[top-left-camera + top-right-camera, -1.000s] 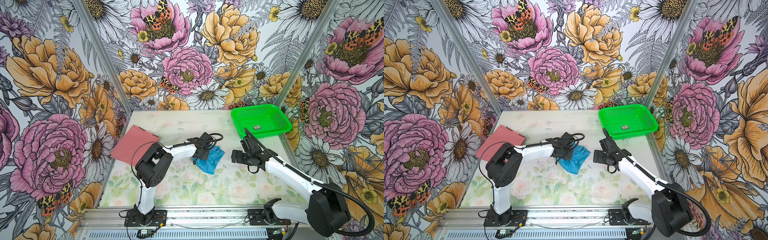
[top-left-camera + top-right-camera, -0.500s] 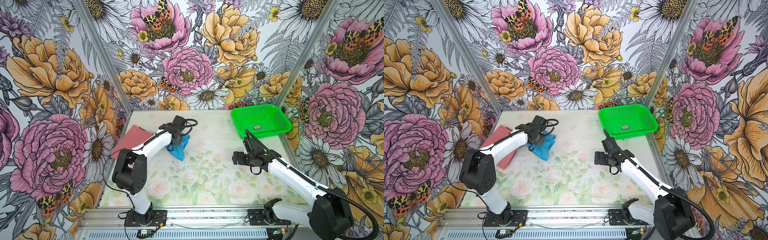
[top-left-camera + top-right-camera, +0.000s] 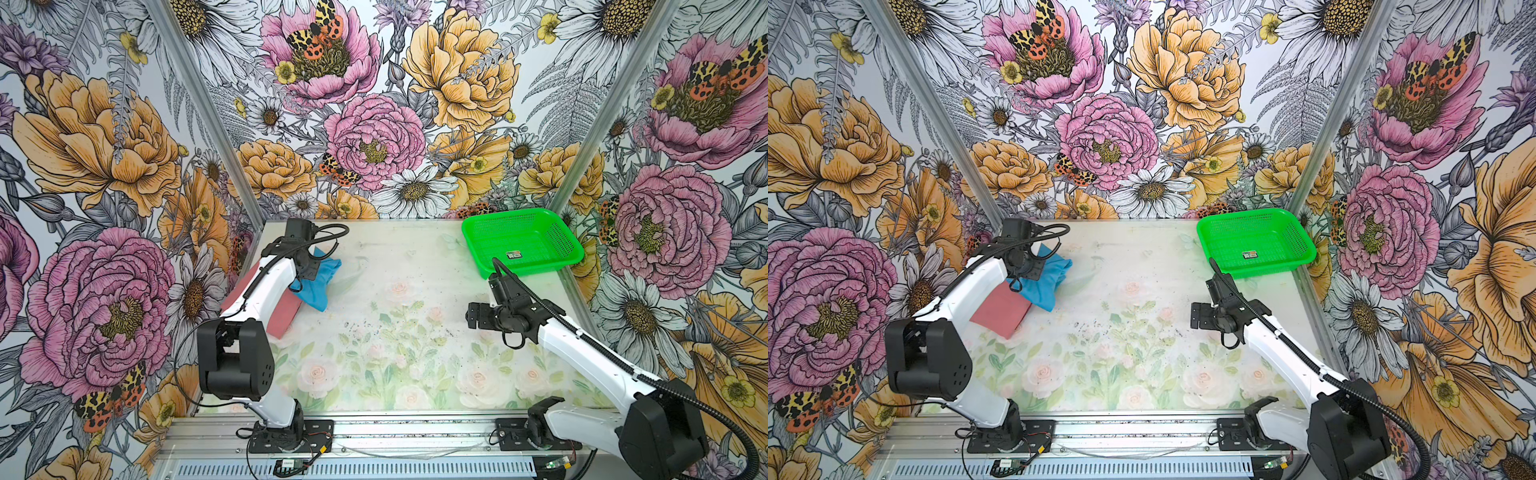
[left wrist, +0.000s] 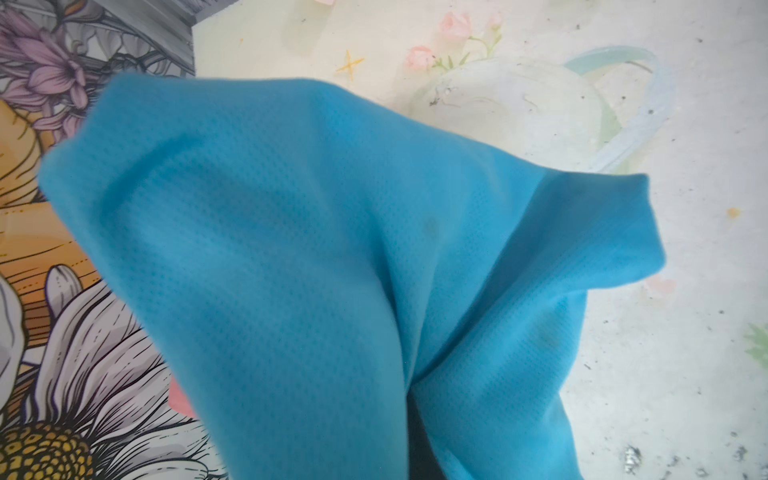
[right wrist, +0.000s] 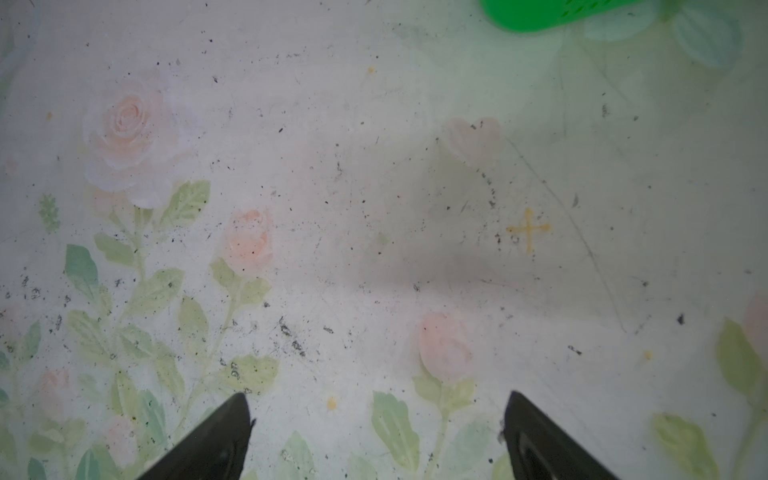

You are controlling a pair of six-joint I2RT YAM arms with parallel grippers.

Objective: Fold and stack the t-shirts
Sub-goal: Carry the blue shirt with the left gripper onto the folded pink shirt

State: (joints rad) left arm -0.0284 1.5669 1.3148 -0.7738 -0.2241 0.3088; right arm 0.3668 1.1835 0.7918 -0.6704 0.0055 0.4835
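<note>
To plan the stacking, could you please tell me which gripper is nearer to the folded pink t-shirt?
Left. The left gripper, shut on the blue t-shirt, is at the pink t-shirt's far end; the right gripper hangs open well away, nearer the green mesh basket.

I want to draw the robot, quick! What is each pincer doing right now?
Left pincer: closed, holding the blue t-shirt.
Right pincer: open, holding nothing.

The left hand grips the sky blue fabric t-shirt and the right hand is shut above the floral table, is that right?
Only the right hand is wrong: it is open, its dark fingers spread apart above the floral table, as the right wrist view shows. The rest holds.
</note>
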